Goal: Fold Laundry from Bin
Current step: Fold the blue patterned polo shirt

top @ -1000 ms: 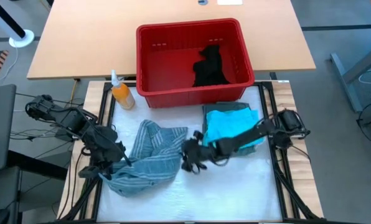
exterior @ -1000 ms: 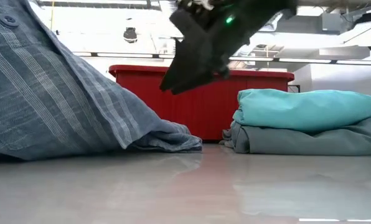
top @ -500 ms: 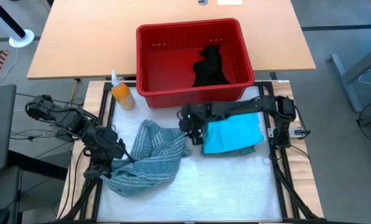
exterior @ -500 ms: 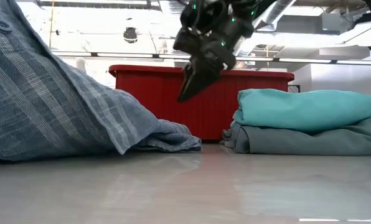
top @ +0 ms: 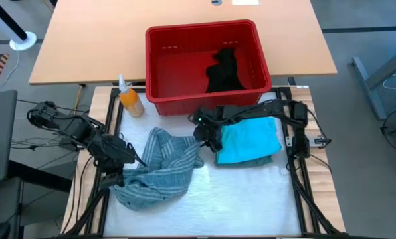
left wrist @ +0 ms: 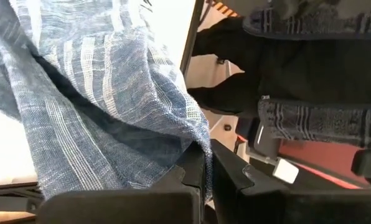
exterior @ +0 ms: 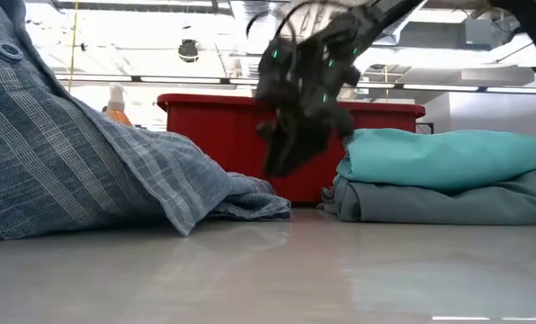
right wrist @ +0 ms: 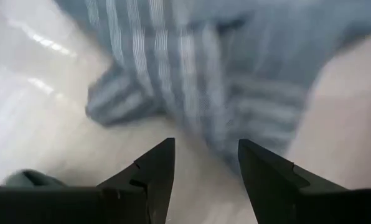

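The blue-grey striped shirt [top: 163, 167] lies bunched on the white table top, and its left edge is raised by my left gripper [top: 123, 155], which is shut on it. My right gripper [top: 208, 137] hovers open just above the shirt's far right end [right wrist: 204, 74], touching nothing. To its right a folded turquoise garment [top: 250, 138] rests on a folded grey-green one [exterior: 448, 203]. The red bin [top: 159, 66] stands at the far side, and a black garment [top: 224, 72] lies inside it. My left gripper pinches an edge of the striped shirt [left wrist: 200, 163] between its two shut fingers. It comes from the table's left and slants downward. The cloth fans out from the fingers and drapes down to the table, where most of the shirt [exterior: 88, 171] lies slack.
An orange bottle with a white nozzle [top: 129, 98] stands left of the bin, near the shirt's far end. Black frame rails [top: 297, 179] run along both sides of the work surface. Bare white table [top: 238, 199] lies toward the near edge.
My right gripper has swung from the near middle of the table toward the far edge. It turned over as it went and then sank to the shirt's far right end. My left gripper has rolled in place, keeping hold of the shirt's edge.
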You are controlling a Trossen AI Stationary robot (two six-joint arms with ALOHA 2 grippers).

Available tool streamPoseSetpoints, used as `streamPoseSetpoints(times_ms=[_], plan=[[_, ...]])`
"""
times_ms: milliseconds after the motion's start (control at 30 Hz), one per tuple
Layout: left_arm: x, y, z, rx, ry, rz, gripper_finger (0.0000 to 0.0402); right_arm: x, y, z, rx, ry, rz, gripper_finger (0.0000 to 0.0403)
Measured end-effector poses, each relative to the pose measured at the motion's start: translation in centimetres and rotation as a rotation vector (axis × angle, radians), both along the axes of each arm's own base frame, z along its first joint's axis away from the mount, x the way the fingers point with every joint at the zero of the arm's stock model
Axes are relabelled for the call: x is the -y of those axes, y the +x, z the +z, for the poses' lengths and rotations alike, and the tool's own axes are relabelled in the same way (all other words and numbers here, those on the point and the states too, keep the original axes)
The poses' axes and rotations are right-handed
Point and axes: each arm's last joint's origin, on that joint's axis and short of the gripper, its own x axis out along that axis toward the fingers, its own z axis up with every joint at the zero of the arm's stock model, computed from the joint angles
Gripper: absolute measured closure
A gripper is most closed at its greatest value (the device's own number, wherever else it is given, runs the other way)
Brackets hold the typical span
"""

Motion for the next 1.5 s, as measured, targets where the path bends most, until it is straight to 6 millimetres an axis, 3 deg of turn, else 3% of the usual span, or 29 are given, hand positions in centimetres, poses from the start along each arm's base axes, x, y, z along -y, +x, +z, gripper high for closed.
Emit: streamPoseSetpoints(times_ms=[100, 267, 367, 467, 567, 667, 867, 967, 1067, 1300, 1400, 1500], plan=[[-0.1, 0.1, 0.0, -0.006, 0.016, 0.043, 0.0401, -0.1, 0.8, -1.3, -0.010, -0.130, -0.061, 0.0201], [-0.1, 0.1, -0.1, 0.001, 0.034, 0.066, 0.0401, -0.8, 1.3, -1.1, 0.032, -0.205, -0.054, 0.0225], [-0.1, 0.3, 0.1, 0.038, 0.040, 0.055, 0.0401, -1.6, 1.3, -0.7, 0.016, -0.195, -0.034, 0.0279], [0.0, 0.3, 0.7, 0.145, 0.032, 0.021, 0.0401, -2.5, 1.2, 0.2, -0.040, -0.108, 0.025, 0.0369], [-0.3, -0.1, 2.7, 0.327, 0.003, 0.001, 0.0401, -3.5, 1.2, 1.7, -0.131, -0.021, -0.021, 0.0381], [-1.0, -1.1, 6.4, 0.603, 0.018, 0.000, 0.0401, -4.8, 0.4, 4.9, -0.240, 0.036, -0.099, 0.0382], [-3.7, -5.4, 14.7, 1.154, 0.189, 0.099, 0.0401, -10.0, -3.7, 15.3, -0.292, 0.164, -0.202, 0.0383], [-4.8, -7.3, 17.2, 1.310, 0.265, 0.157, 0.0401, -13.0, -6.8, 20.3, -0.249, 0.346, -0.263, 0.0383], [-5.2, -8.2, 18.2, 1.368, 0.295, 0.169, 0.0401, -16.0, -10.2, 24.0, -0.232, 0.536, -0.383, 0.0383], [-4.2, -7.0, 17.8, 1.397, 0.306, -0.023, 0.0401, -23.2, -15.6, 27.6, -0.111, 0.739, -0.531, 0.0383], [-4.0, -6.4, 17.6, 1.408, 0.357, -0.053, 0.0401, -23.6, -16.4, 27.7, -0.024, 0.682, -0.598, 0.0383], [-4.1, -6.2, 17.3, 1.387, 0.440, -0.038, 0.0401, -22.0, -15.4, 26.6, -0.005, 0.575, -0.713, 0.0383]])
